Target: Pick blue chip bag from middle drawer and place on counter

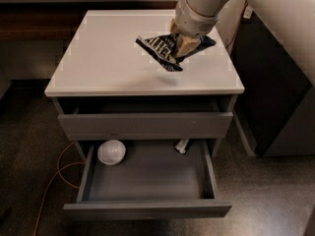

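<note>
My gripper (184, 45) is shut on the blue chip bag (161, 50), a crinkled navy packet with white lettering. It holds the bag a little above the right middle part of the pale counter (108, 58); a faint shadow lies on the slab under it. The white arm comes in from the upper right and hides the fingers' upper part. The middle drawer (147, 208) stands pulled wide open below, its grey floor mostly bare.
A round white bowl (111, 152) sits in the open drawer's back left corner. A small dark and white object (181, 145) lies at its back right. The drawer above (145, 124) is slightly open. An orange cable (54, 181) runs on the floor at left. A dark cabinet (275, 82) stands at right.
</note>
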Tool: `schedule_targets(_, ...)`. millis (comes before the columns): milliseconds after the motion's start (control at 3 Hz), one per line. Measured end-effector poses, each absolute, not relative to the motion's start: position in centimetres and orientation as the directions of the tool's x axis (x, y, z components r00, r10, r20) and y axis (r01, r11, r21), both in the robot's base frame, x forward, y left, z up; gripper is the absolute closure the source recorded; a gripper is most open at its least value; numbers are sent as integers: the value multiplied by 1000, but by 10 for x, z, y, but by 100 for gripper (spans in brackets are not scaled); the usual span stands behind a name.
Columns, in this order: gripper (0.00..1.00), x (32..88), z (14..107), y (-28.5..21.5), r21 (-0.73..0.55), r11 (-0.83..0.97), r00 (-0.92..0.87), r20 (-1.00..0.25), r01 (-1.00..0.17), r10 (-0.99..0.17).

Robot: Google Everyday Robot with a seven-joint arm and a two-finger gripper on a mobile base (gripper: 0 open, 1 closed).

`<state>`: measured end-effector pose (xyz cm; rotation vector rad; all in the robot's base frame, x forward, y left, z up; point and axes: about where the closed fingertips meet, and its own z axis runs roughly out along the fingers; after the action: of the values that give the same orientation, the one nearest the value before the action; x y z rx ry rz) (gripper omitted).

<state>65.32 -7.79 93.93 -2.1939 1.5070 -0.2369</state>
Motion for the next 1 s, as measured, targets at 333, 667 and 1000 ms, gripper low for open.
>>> schedule_targets(333,75,685,940,-92,-480,-243,348,-143,-843,-927)
schedule_targets(667,50,715,922,-103,-476,-202,324,-189,-856,-927)
schedule_targets(1000,21,739,894,-105,-457,-184,319,-238,-870,-917)
